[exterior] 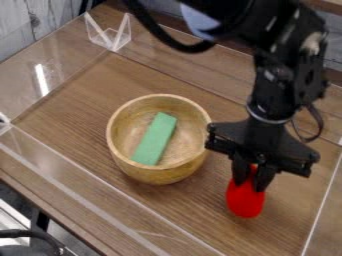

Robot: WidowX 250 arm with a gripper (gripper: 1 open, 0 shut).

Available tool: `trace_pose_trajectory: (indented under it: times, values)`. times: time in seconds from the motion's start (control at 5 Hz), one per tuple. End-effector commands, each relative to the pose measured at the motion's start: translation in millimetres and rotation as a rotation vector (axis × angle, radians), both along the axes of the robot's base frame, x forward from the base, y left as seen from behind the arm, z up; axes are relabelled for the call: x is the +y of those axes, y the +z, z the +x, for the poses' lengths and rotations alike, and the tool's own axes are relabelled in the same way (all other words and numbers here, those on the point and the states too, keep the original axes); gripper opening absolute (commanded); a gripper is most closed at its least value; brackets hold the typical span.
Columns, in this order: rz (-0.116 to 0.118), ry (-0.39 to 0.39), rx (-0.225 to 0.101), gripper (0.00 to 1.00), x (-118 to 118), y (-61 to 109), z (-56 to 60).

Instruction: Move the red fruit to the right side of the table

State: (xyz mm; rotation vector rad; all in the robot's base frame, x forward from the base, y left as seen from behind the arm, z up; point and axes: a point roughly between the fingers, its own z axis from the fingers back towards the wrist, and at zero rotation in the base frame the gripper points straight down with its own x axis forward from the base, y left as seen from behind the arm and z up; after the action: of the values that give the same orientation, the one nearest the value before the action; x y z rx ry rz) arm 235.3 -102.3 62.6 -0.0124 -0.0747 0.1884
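Now one gripper [249,183] clamps one red fruit [245,198]; one bowl [131,166], one green block [156,138].

One small red strawberry-shaped toy [243,197], one round light wooden bowl [127,160], one green rectangular block [155,138], one black gripper [251,181].

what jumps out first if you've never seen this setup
The black robot arm dominates the right side, its tool pointing straight down and shut on the red fruit, low over the table near its right wall. Left of it sits a round wooden bowl with a green block lying inside.
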Motion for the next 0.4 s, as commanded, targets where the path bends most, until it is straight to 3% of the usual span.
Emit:
trace_pose_trajectory:
  times: [0.0,0.2]
  values:
    - [-0.010,-0.038,-0.019,0.00,7.6,-6.8,7.9]
    - [-0.010,-0.060,-0.013,0.00,15.0,-14.3,9.3]
